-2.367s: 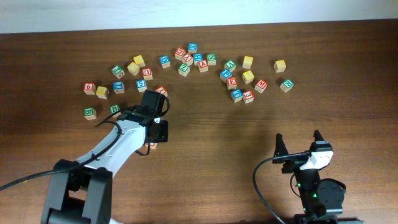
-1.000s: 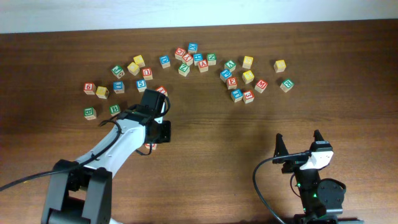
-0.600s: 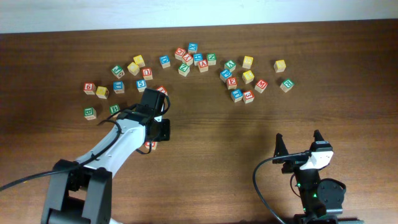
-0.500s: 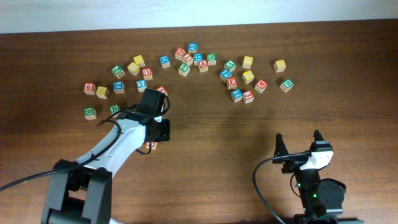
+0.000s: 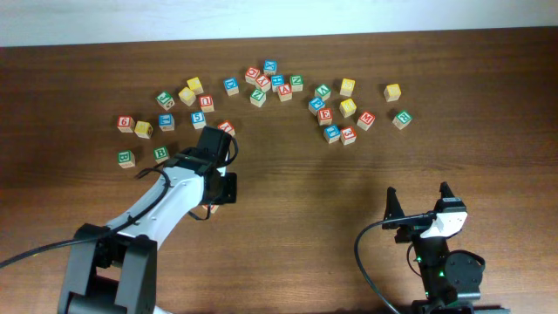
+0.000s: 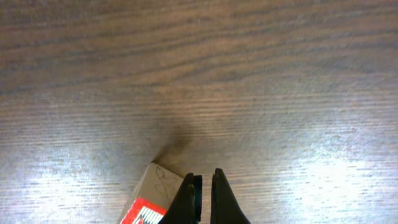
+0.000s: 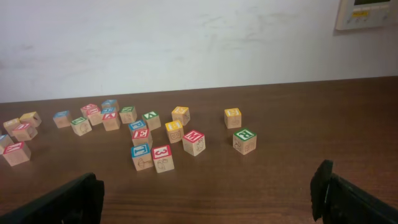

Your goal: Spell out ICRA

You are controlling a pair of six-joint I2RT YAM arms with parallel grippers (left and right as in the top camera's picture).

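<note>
While the right gripper [image 5: 418, 197] sits parked near the front edge of the desk [image 5: 349, 174], fingers spread wide with nothing in them, the left gripper [image 6: 205, 176] is the one on the job. Its fingers are pinched fully together with nothing between them, tips right down at the wood. Just beside them, on the lower left in the wrist view, there's a wooden cube with a red face [image 6: 148, 204]. It's cut off by the frame, so I can't read the letter, and I can't tell if the fingers are touching it or only next to it. From overhead that cube is mostly hidden under the arm, sitting alone on bare wood well apart from the scattered letter cubes [image 5: 279, 83] at the back.

My guess is this is the very first step: one red letter brought out to start the word, maybe getting nudged square with closed fingers. No row of letters is laid out yet.

Next move as I see it: lift clear, open up, and go fetch the following letter. The green R cube [image 7: 244, 140] is out on the right end of the scatter, closer to the idle arm. There are several yellow cubes [image 5: 347, 86], and I can't pick out the C from here.
</note>
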